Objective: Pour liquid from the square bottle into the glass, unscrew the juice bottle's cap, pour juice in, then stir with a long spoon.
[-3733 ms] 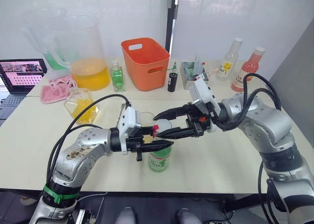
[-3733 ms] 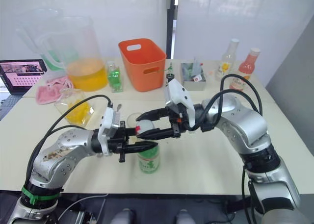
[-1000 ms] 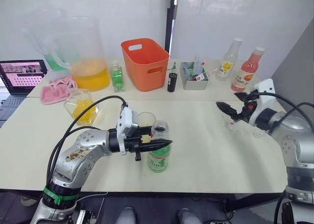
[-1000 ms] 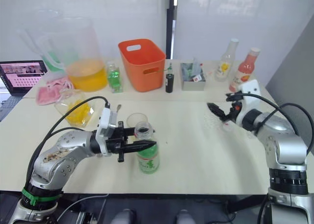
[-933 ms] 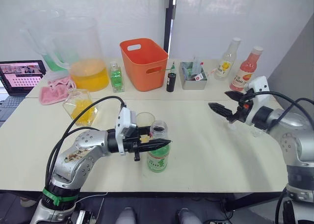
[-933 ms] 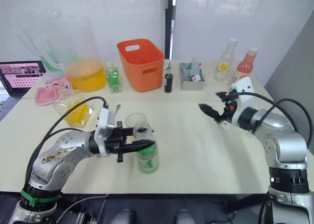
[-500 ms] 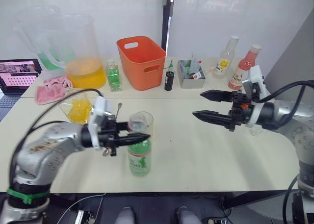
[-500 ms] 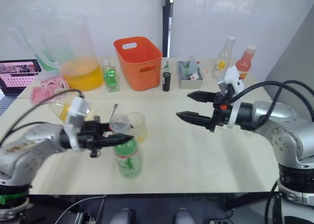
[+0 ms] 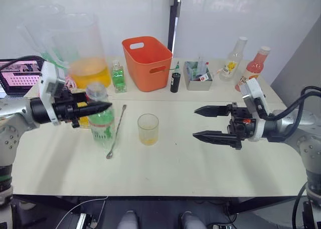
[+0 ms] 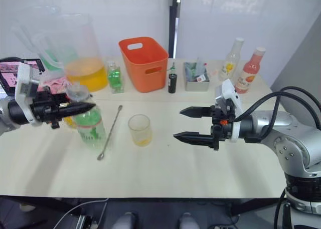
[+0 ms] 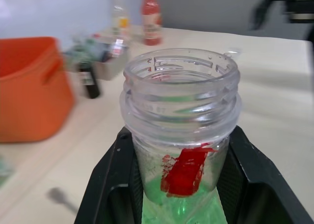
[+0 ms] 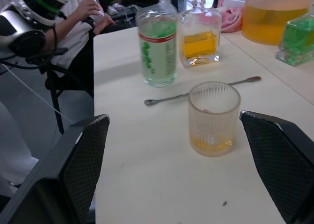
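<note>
Since half a second ago my left gripper (image 9: 98, 108), clamped on the uncapped juice bottle (image 9: 102, 126), has carried it away from the glass (image 9: 148, 129), while my right gripper (image 9: 202, 123) waits wide and empty; juice remains unpoured.

The left gripper (image 9: 95, 108) is clamped around the neck of the juice bottle (image 9: 102, 123), one black finger on each side of it, the open mouth standing just above the jaws. The left arm reaches in level from the side. The right gripper (image 9: 203, 123) hangs level with its jaws spread wide, nothing between them.
</note>
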`<action>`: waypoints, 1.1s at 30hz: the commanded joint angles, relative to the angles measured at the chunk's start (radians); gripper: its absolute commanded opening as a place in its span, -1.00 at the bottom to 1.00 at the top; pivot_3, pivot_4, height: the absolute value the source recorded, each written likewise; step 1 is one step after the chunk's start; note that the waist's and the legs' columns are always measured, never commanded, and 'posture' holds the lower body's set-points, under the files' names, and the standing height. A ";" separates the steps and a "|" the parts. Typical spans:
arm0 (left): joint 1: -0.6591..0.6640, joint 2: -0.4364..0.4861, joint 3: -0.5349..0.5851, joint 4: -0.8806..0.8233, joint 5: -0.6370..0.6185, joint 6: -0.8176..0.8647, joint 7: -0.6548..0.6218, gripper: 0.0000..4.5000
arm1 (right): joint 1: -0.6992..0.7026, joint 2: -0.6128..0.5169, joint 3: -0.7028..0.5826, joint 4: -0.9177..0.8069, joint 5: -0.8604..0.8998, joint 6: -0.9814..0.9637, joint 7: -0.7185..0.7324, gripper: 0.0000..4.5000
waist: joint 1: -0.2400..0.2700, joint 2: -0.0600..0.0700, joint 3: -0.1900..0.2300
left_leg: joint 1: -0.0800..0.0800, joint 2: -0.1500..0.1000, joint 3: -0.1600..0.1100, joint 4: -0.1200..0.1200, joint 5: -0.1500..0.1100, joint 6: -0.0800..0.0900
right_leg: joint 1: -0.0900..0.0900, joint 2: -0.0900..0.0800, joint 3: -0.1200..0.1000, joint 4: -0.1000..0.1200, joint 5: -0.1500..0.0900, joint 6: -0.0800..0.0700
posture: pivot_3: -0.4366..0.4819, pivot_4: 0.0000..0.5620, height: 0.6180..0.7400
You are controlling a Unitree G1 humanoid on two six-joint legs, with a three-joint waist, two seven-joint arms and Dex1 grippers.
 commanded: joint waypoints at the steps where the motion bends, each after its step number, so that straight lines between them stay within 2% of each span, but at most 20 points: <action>1: -0.060 -0.020 -0.019 0.057 0.059 -0.095 -0.016 -0.38 | 0.009 0.000 -0.018 -0.052 0.033 0.002 -0.032 1.00 | 0.001 0.000 0.000 | 0.000 0.000 0.000 0.000 0.000 0.000 | 0.000 0.000 0.000 0.000 0.001 0.002 | -0.05 -0.47 0.40; 7: -0.151 -0.095 -0.130 0.170 0.244 -0.256 0.043 -0.38 | 0.052 0.057 0.000 -0.112 0.045 -0.004 -0.131 1.00 | 0.005 0.000 0.000 | -0.003 0.000 -0.001 0.000 0.000 0.000 | -0.002 0.000 -0.001 0.000 0.003 0.004 | -0.05 -0.47 0.40; 10: -0.167 -0.112 -0.147 0.197 0.280 -0.294 0.043 -0.38 | 0.061 0.064 0.003 -0.126 0.048 -0.010 -0.158 1.00 | 0.001 0.000 0.000 | -0.003 0.000 -0.001 0.000 0.000 0.000 | -0.002 0.000 -0.001 0.001 0.004 0.001 | -0.05 -0.47 0.40; 14: -0.261 -0.194 -0.194 0.277 0.361 -0.422 0.077 -0.38 | 0.103 0.077 0.002 -0.159 0.038 -0.015 -0.228 1.00 | 0.006 -0.001 0.000 | -0.003 0.000 -0.001 0.001 0.000 0.000 | -0.002 0.001 -0.001 0.002 0.005 0.001 | -0.05 -0.47 0.40; 23: -0.369 -0.291 -0.297 0.435 0.588 -0.722 0.181 -0.38 | 0.140 0.091 0.016 -0.194 0.017 -0.032 -0.313 1.00 | 0.006 -0.001 0.000 | -0.004 0.000 -0.002 0.002 0.000 0.000 | -0.002 0.001 -0.001 0.002 0.006 0.001 | -0.05 -0.47 0.40; 26: -0.383 -0.295 -0.304 0.472 0.613 -0.767 0.189 -0.38 | 0.143 0.090 0.019 -0.198 0.019 -0.034 -0.319 1.00 | -0.002 -0.001 0.000 | -0.004 0.000 -0.002 0.002 0.000 0.000 | -0.002 0.001 -0.001 0.002 0.006 0.001 | -0.05 -0.47 0.40; 30: -0.404 -0.356 -0.322 0.522 0.657 -0.904 0.246 -0.38 | 0.151 0.087 0.023 -0.213 0.037 -0.012 -0.343 1.00 | 0.002 -0.001 0.000 | -0.004 0.000 -0.002 0.003 0.000 0.000 | -0.002 0.001 -0.001 0.003 0.006 0.001 | -0.05 -0.47 0.40; 33: -0.399 -0.368 -0.329 0.559 0.693 -0.970 0.281 -0.38 | 0.154 0.082 0.022 -0.218 0.042 -0.008 -0.355 1.00 | 0.004 -0.001 0.000 | -0.004 -0.001 -0.002 0.004 0.000 0.000 | -0.001 0.000 -0.001 0.003 0.006 0.001 | -0.05 -0.47 0.40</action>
